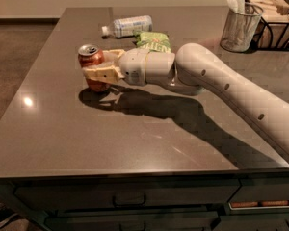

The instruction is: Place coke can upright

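The coke can (pixel 90 61) is a small red-orange can with a silver top. It stands upright on the dark grey countertop (pixel 62 134), left of centre, its base on or just above the surface. My gripper (pixel 97 66) reaches in from the right on a thick white arm (pixel 216 85). Its cream fingers (pixel 102 72) are opening around the can's body, one on the near side and one behind.
A clear plastic bottle (pixel 127 25) lies on its side at the back. A green snack bag (pixel 153 41) lies just behind my wrist. A wire mesh cup with napkins (pixel 238 25) and a black wire rack (pixel 277 28) stand at the back right. Drawers run below the counter's front edge.
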Available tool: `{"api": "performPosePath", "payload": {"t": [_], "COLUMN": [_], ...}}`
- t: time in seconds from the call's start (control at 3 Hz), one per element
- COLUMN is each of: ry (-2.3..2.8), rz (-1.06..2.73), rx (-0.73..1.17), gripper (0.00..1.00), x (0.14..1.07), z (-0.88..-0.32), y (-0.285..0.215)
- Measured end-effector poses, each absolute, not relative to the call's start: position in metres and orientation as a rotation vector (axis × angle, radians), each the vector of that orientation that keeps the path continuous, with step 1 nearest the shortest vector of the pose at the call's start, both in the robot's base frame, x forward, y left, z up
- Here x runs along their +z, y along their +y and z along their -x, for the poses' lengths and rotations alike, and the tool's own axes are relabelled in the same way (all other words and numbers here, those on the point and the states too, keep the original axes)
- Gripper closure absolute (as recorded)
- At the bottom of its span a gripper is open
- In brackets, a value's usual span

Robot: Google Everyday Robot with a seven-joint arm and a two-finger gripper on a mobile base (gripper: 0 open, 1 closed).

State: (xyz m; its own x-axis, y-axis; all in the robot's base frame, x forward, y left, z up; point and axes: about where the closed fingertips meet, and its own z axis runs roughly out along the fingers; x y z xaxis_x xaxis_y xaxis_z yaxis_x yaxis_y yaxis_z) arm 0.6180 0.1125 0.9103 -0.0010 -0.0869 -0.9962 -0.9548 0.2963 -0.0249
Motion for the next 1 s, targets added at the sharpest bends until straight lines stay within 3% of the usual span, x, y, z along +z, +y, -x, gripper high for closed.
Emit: {"api": "performPosePath", "payload": {"t": [0.33,0.67,1.0], "ry": [1.388,1.386,1.386], "rz": [1.052,1.056,1.056], "rx": [0.936,0.938,0.939], "gripper": [0.12,0.00,0.00], "x": [0.9106,0.9109,0.9109], "z": [-0.6170,-0.6160,-0.6160], "y": [0.1150,0.1173,0.1174]}}
